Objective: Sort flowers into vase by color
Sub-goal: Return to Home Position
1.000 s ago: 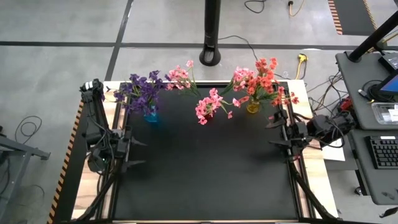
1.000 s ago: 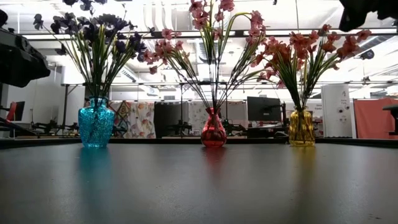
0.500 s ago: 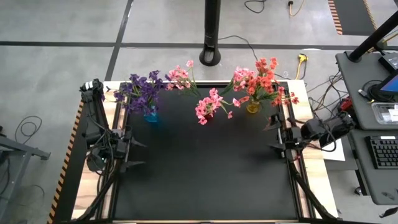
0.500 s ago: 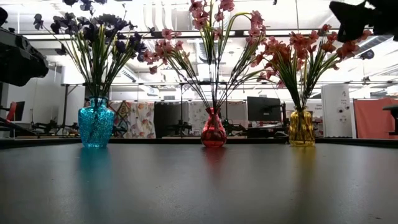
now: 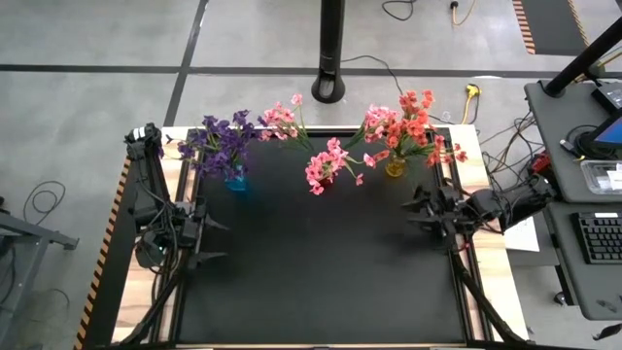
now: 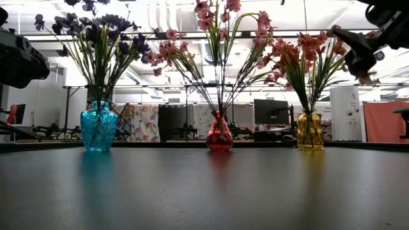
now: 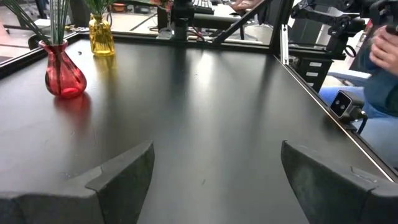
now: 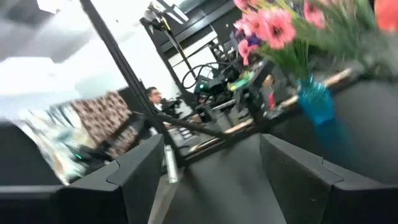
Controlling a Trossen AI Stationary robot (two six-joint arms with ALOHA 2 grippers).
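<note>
Three glass vases stand in a row along the table's far side. The blue vase [image 5: 234, 181] [image 6: 99, 126] holds purple flowers [image 5: 221, 143]. The red vase [image 5: 326, 178] [image 6: 219, 133] holds pink flowers [image 5: 327, 160]. The yellow vase [image 5: 395, 169] [image 6: 310, 131] holds orange-red flowers [image 5: 406, 124]. All stems stand in the vase mouths. My left gripper [image 5: 219, 240] [image 7: 217, 152] is open at the table's left edge. My right gripper [image 5: 413, 212] [image 8: 211, 143] is open above the table's right side, nearer than the yellow vase, and holds nothing.
The black table top [image 5: 321, 272] lies bare on the near side of the vases. A black pole [image 5: 331, 49] stands beyond the far edge. A desk with a keyboard [image 5: 598, 233] is to the right, and a person's hand [image 7: 384, 53] shows beyond the table's near edge.
My right gripper has swung from the table's right edge inward toward the left, over the black top, turning as it went, and has come lower in the low view. The vases, the flowers and my left arm have kept still.
</note>
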